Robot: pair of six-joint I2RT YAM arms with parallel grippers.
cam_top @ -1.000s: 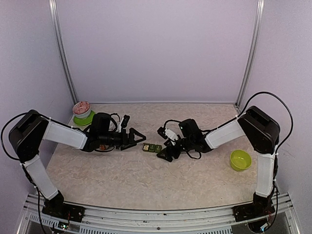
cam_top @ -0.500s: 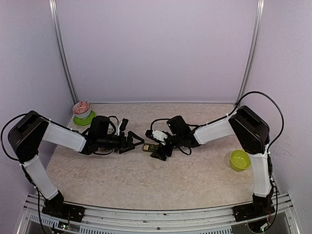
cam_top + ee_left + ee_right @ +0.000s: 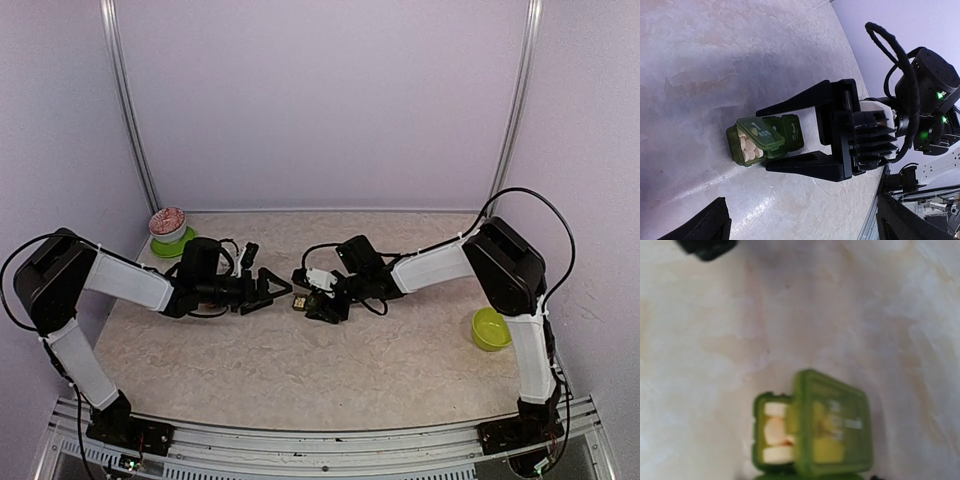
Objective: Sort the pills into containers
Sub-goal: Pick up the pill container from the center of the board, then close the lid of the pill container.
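Orientation: the containers (image 3: 790, 132) lie flat as a dark green strip. The long axis runs left to right across the table (image 3: 300, 380), in line with the right end effector's fingers (image 3: 800, 99). The far end points into that end effector's palm. The free end faces the left end effector (image 3: 278, 295).

I note the lid (image 3: 760, 131) of the end compartment standing ajar. White pills (image 3: 746, 145) show inside it. The neighbouring lid looks closed. The right wrist view is blurred but agrees: lid raised, pale pills beneath.

Surface and room: a pale, marbled table top, with lilac walls on three sides. There are metal uprights in the rear corners and a metal rail along the near edge. A lime-green bowl (image 3: 491, 328) sits at the right. A small dish on a green plate (image 3: 168, 228) sits at the rear left.

Position: the strip lies near the table's middle, between the two arms. The right end effector (image 3: 762, 141) straddles it, one finger along each long side, partly closed. I cannot tell whether the fingers press on the strip or stand just off it.

The left end effector is released, fingers spread wide. It is just beside the strip's open end, holding nothing and not touching the strip.
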